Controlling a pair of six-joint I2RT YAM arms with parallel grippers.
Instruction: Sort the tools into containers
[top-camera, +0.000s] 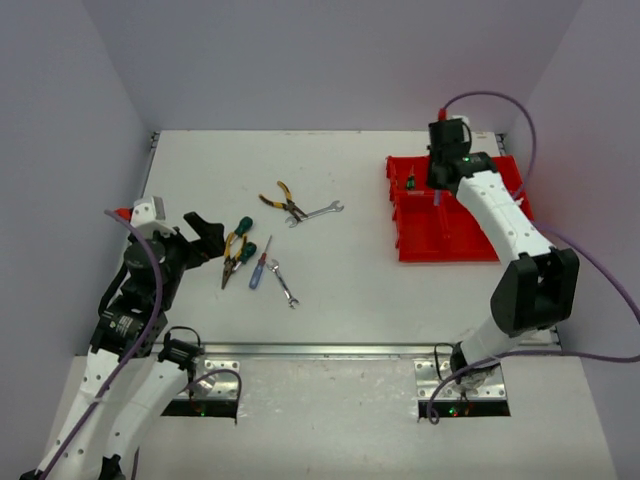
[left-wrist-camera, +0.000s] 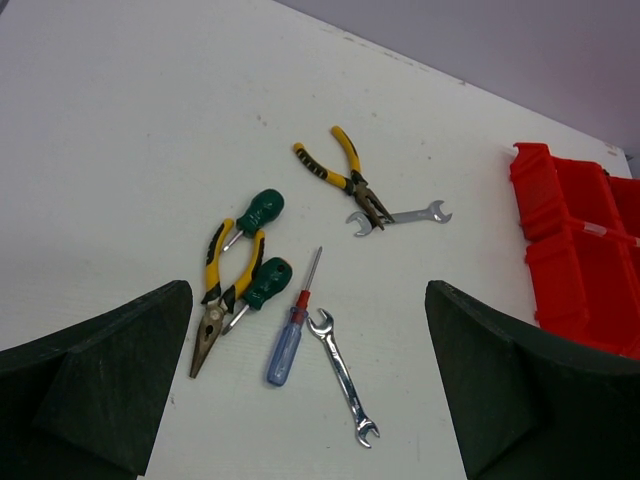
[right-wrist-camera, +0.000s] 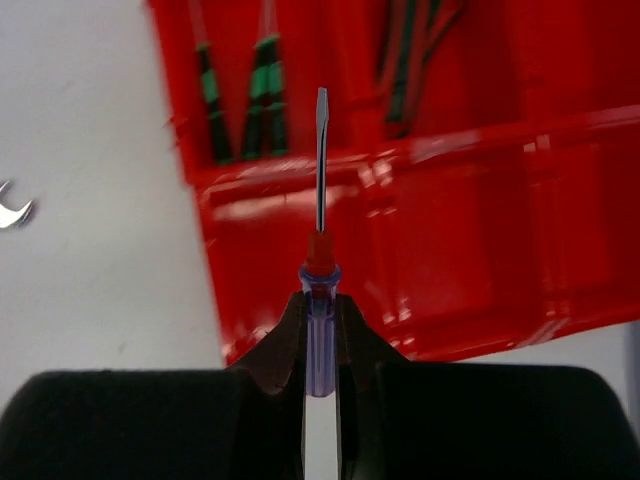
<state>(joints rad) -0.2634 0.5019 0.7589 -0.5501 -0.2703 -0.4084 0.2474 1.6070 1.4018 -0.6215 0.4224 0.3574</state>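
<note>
Placement first: my right gripper (right-wrist-camera: 320, 322) is clamped on the clear blue handle of a screwdriver (right-wrist-camera: 319, 268), jaws nearly closed w/ only that handle between them. The shaft points to the far side, held in the air above the left part of the red bin (top-camera: 415, 245). I reckon the step is dropping it w/ its own kind. So I'd push a bit farther until handle and tip both sit over the far-left compartment and keep the shaft in line w/ the ones lying there. Then I'd come down low so it can't bounce over the divider (right-wrist-camera: 450, 150), and open just enough to let it slip off. Main risk IMO: released here, the handle end lands in the near row or on the wall. Bin contents per the wrist cam: far-left compartment has a few green-and-black screwdrivers (right-wrist-camera: 207, 95). The next one to the right holds green and red handles (right-wrist-camera: 408, 60), prob. pliers, too cropped to be sure. The near row shows only bare plastic where I can see it. The left gripper (top-camera: 207, 236) hangs wide open, holding nothing, over the left of the table (top-camera: 350, 300). It's near the unsorted lot: yellow pliers (left-wrist-camera: 222, 305) against two stubby green drivers (left-wrist-camera: 265, 283), a blue driver (left-wrist-camera: 285, 345) beside a wrench (left-wrist-camera: 343, 375), and farther off a second pair of pliers (left-wrist-camera: 340, 175) touching another spanner (left-wrist-camera: 405, 215).
</note>
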